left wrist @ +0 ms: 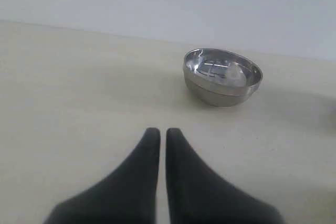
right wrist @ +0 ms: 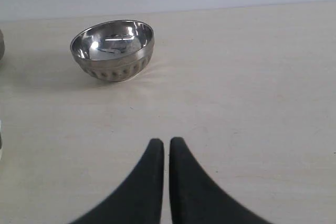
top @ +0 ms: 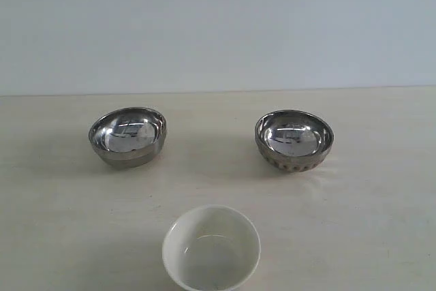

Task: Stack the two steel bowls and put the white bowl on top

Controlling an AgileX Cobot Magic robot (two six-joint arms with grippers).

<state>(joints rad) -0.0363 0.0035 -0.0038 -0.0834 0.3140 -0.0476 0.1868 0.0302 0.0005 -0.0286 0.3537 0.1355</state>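
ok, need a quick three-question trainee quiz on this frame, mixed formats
1. True or false: the white bowl already sits on a steel bowl.
2. In the exterior view, the ribbed steel bowl stands on which side? A) left B) right
3. Fill in: the left pincer and right pincer are both ___ and hold nothing.

Key: 1 false, it stands alone on the table. 2 B; the smooth steel bowl is on the left. 3 shut.

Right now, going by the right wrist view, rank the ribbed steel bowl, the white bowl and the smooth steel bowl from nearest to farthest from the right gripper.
1 and 2. The ribbed steel bowl, ahead of the right gripper, and the white bowl, off to its side and barely in frame: too close to call.
3. The smooth steel bowl, a sliver beyond the ribbed one: farthest.
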